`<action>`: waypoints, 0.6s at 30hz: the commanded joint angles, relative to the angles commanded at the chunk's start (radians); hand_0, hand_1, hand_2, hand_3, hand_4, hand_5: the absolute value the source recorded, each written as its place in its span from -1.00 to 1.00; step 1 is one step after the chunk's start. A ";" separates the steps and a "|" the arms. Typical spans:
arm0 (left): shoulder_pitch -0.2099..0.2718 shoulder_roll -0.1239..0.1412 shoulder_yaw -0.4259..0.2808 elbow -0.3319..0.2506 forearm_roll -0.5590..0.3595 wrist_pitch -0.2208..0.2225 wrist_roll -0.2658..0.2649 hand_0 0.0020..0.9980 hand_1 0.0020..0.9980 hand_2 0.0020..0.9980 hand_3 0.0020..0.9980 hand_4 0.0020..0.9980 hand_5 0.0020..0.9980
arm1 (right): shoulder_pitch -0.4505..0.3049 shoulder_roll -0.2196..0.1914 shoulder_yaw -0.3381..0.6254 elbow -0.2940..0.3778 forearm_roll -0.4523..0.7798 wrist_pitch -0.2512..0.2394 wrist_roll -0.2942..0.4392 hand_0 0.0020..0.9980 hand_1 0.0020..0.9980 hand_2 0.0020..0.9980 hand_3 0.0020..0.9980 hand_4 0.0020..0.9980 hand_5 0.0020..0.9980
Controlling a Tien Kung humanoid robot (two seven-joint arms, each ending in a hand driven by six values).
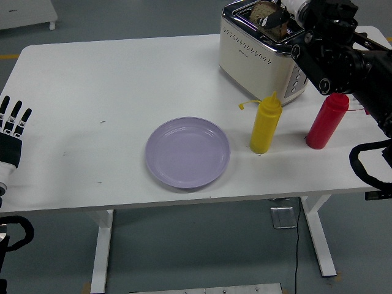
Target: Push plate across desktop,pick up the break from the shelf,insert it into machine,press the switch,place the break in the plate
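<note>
The white rectangular table (110, 92) stands on white legs over a grey-blue floor (184, 257). A round lilac plate (187, 152) lies near its front edge, beside a yellow squeeze bottle (266, 124) and a red squeeze bottle (326, 121). The brown bread slice (264, 12) sits in the cream toaster (260, 52); the right hand (286, 10) reaches it, its grip unclear. The left hand (10, 138) hovers spread, empty, at the table's left edge.

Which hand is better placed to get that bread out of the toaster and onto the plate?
Right. The right hand is already at the bread in the toaster; the left hand hovers open at the table's left edge.
</note>
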 joint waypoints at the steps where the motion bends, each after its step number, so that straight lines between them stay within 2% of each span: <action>1: 0.001 0.000 -0.001 0.000 0.000 0.000 0.000 0.63 0.73 0.89 0.65 0.27 1.00 | 0.000 0.002 0.001 -0.002 -0.005 -0.007 0.003 -0.06 0.10 0.23 0.48 0.42 -0.16; 3: 0.002 -0.001 -0.001 0.000 0.000 0.000 0.001 0.63 0.73 0.89 0.65 0.27 1.00 | -0.001 0.006 0.002 -0.006 -0.013 -0.017 0.007 -0.06 0.10 0.23 0.48 0.42 -0.16; 4: 0.002 -0.001 -0.001 0.001 0.001 0.000 0.001 0.63 0.73 0.89 0.65 0.27 1.00 | -0.002 0.007 0.002 -0.007 -0.016 -0.021 0.009 -0.23 -0.05 0.10 0.40 0.33 -0.24; 9: -0.001 0.000 0.001 0.001 0.001 0.000 0.001 0.63 0.73 0.89 0.65 0.27 1.00 | -0.003 0.011 -0.003 -0.016 -0.032 -0.032 0.023 -0.23 -0.05 0.10 0.40 0.33 -0.24; 10: -0.001 0.000 0.002 0.001 0.001 -0.001 0.000 0.63 0.73 0.89 0.64 0.27 1.00 | -0.004 0.011 -0.005 -0.017 -0.034 -0.032 0.025 -0.35 -0.16 0.00 0.32 0.27 -0.30; 15: -0.004 0.000 0.005 0.001 0.001 -0.001 0.000 0.63 0.73 0.89 0.64 0.27 1.00 | -0.009 0.015 -0.008 -0.029 -0.047 -0.029 0.024 -0.35 -0.16 0.00 0.32 0.27 -0.30; 16: -0.004 0.000 0.006 0.001 0.002 -0.001 0.000 0.63 0.73 0.89 0.63 0.27 1.00 | -0.010 0.016 -0.008 -0.032 -0.047 -0.030 0.024 -0.36 -0.18 0.00 0.31 0.24 -0.37; 18: -0.004 0.000 0.007 0.001 0.002 -0.001 0.000 0.63 0.73 0.89 0.63 0.27 1.00 | -0.013 0.017 -0.010 -0.039 -0.044 -0.035 0.026 -0.36 -0.18 0.00 0.31 0.24 -0.37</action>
